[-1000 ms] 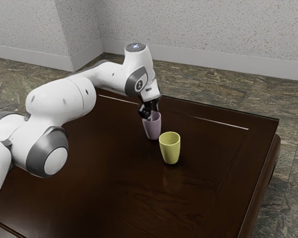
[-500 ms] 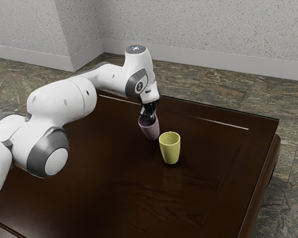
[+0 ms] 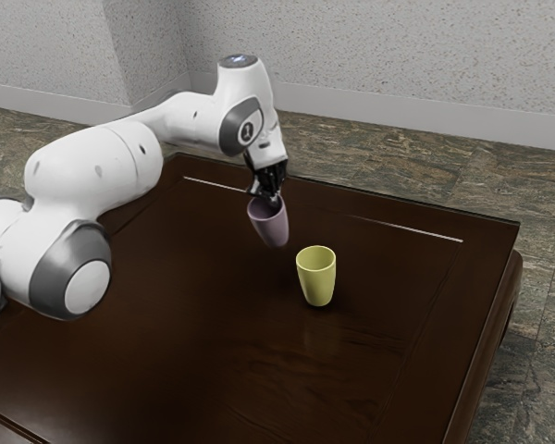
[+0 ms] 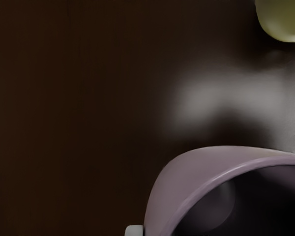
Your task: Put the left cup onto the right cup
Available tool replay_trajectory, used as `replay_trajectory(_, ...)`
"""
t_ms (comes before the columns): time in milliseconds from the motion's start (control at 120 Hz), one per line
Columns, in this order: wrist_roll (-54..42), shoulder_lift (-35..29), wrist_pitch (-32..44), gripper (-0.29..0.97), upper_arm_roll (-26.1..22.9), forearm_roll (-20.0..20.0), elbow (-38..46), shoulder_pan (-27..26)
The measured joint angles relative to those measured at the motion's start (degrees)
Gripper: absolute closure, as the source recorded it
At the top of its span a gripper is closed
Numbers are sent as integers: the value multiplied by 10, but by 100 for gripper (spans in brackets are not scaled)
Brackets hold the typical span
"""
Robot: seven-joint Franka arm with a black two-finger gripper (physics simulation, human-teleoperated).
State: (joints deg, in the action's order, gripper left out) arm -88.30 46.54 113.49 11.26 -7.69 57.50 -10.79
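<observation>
the purple cup (image 3: 269,225) is off the table (image 3: 213,351) now; a second ago it stood on the wood just beside the yellow cup (image 3: 315,275), half a second ago it was tipping as it came up, and now it hangs clear in the air, tilted, base swung toward the yellow cup; my gripper (image 3: 266,196) is clamped on its rim, one finger inside the wall and one outside, as best i read it from the side; the arm has risen and drawn back toward the exterior view's left, so the cups stand further apart than before; the yellow cup has not moved and stands upright, mouth up; i judge the lift done and the carry across still to do, and the tilt worries me, since the purple cup should come down fairly square to seat on the other

the side view gives me the height above the table and the gap between the cups; the wrist view adds that i look down into the purple cup (image 4: 196,177), its rim close under my hand, while the yellow cup (image 4: 281,18) lies well apart from that rim, with dark table (image 4: 64,123) between, so i am not yet over it
</observation>
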Motion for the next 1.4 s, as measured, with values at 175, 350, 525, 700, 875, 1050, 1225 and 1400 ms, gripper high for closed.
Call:
replay_trajectory(175, 5, -23, -43, 78, 10, -5, -4, -7)
replay_trajectory(350, 12, -21, -95, 78, 34, -8, -32, -23)
replay_trajectory(525, 16, -1, -133, 79, 48, -9, -93, -28)
replay_trajectory(700, 17, -1, -137, 79, 51, -8, -117, -42)
replay_trajectory(875, 18, -8, -119, 79, 52, -9, -118, -68)
replay_trajectory(1050, 21, -12, -103, 79, 53, -9, -117, -92)
replay_trajectory(1225, 30, -12, -102, 79, 54, -10, -108, -100)
replay_trajectory(1400, 39, -12, -107, 79, 54, -11, -100, -104)
